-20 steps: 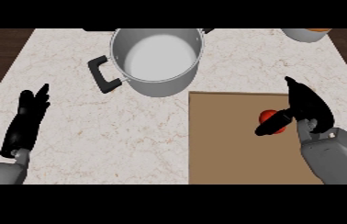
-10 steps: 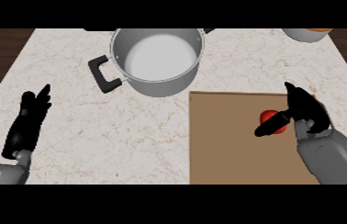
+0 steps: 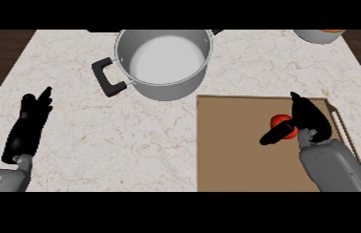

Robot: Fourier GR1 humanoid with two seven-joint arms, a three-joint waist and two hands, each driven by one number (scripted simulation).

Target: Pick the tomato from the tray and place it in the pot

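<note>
Red tomato [image 3: 280, 119] lies on the brown tray [image 3: 233, 146], the right hand [image 3: 307, 117] curling around it; left hand [image 3: 28, 124] rests open.

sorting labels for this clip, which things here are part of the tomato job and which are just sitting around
Part of the job:
tomato, on the tray, right hand around it
tray
pot, beyond the tray
right hand

Just there:
left hand, open, resting at the left
bowl at the far right corner
counter
</note>
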